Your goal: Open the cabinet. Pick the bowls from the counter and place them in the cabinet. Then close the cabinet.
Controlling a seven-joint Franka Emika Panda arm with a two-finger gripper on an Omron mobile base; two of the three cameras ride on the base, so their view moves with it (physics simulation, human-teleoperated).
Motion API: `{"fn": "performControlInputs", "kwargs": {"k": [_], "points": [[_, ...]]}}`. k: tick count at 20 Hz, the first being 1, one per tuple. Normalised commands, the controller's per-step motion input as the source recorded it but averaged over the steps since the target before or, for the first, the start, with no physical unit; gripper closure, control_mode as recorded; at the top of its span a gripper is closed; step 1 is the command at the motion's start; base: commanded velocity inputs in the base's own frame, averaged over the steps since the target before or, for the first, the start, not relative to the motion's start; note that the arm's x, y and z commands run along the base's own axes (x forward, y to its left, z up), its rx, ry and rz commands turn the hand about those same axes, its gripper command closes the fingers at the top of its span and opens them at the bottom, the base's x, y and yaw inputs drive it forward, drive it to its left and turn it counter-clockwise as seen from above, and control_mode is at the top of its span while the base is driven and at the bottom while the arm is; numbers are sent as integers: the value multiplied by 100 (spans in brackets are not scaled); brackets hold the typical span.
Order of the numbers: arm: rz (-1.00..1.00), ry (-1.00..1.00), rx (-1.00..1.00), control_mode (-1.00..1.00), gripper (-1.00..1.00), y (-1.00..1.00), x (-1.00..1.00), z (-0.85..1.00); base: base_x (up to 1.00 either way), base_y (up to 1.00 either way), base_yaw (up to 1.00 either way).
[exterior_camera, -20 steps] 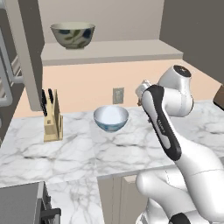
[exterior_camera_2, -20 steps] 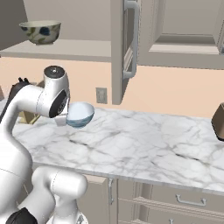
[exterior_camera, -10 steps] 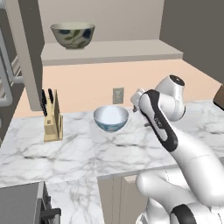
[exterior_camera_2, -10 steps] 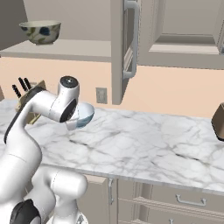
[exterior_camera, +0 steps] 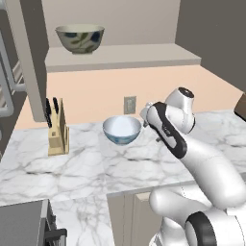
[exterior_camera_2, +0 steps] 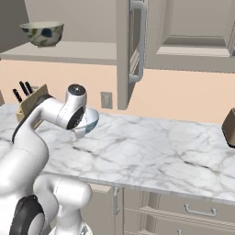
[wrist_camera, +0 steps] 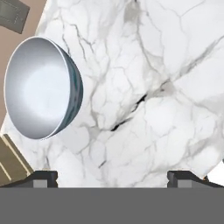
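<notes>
So the bench (exterior_camera: 144, 166) is a long white marble slab with grey veins, running across the middle of both base views on top of beige lower cabinets (exterior_camera_2: 183, 211). The wall behind is a peachy colour with a wall socket (exterior_camera: 129, 104) on it.

The cabinet (exterior_camera: 120, 55) stands open in the upper part of the left base view, with its open door (exterior_camera_2: 131, 50) and long metal handle at top centre of the right base view. The olive-beige bowl (exterior_camera: 79, 38) sits on the beige shelf inside, upper left in both base views. The pale blue-white bowl (exterior_camera: 122, 129) rests on the bench near the wall, centre of the left base view, and at the left of the hand view.

The gripper (wrist_camera: 112, 177) has its jaws spread wide with nothing between them, hanging over bare marble just beside that bowl.

A knife block (exterior_camera: 58, 132) stands at left on the bench, and a dark brown object (exterior_camera_2: 229, 127) sits at the right edge; can't tell what it is.
</notes>
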Motion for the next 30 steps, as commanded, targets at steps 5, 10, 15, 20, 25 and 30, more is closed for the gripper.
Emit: {"fn": "performControlInputs", "kwargs": {"k": [5,10,15,20,25,30], "points": [[0,0,-1,-100,-100,0,40,-26,0,0,0],[0,0,0,-100,-100,0,48,-27,0,0,0],[0,0,0,-100,-100,0,46,-24,0,0,0],[0,0,0,-100,-100,0,42,-25,0,0,0],[0,0,0,-100,-100,0,38,-30,0,0,0],[0,0,0,-100,-100,2,37,-32,0,0,0]]}}
